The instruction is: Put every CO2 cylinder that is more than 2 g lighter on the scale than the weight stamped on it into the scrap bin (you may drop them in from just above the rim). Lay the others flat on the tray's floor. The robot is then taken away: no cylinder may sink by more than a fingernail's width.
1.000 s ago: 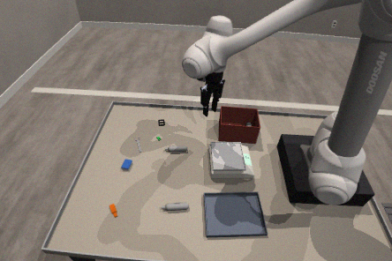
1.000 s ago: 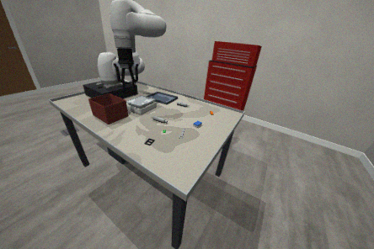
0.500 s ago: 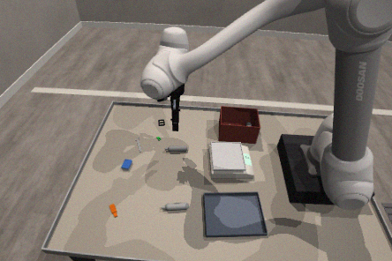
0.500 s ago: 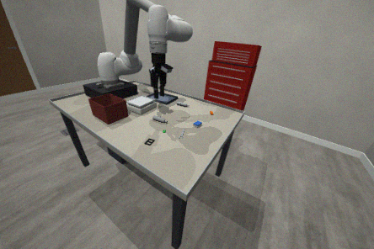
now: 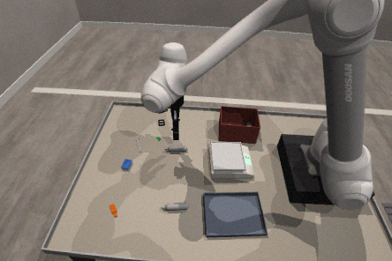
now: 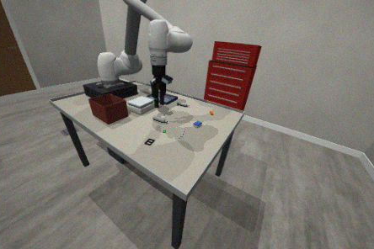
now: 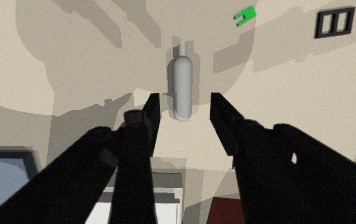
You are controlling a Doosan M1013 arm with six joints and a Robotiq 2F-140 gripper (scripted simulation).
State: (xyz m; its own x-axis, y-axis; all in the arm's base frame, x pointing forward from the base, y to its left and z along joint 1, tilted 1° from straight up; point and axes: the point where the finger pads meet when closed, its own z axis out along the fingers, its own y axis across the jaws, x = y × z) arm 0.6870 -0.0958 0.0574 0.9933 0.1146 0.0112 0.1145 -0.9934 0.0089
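Observation:
A grey CO2 cylinder [image 5: 177,150] lies flat on the table left of the scale [image 5: 229,160]; it also shows in the wrist view [image 7: 182,90] and the exterior view [image 6: 159,120]. My gripper [image 5: 176,134] hangs above it, fingers pointing down, partly open and empty. In the wrist view the fingers frame the cylinder's lower end from above. A second cylinder [image 5: 175,206] lies flat left of the dark tray [image 5: 234,214]. The red scrap bin [image 5: 239,124] stands behind the scale, with a grey shape [image 5: 249,123] visible inside.
Small items lie on the table's left half: a blue block [image 5: 127,164], an orange piece [image 5: 114,210], a green piece [image 5: 158,138], a black buckle [image 5: 162,123] and a thin grey strip [image 5: 138,145]. My black base plate [image 5: 303,172] is at the right.

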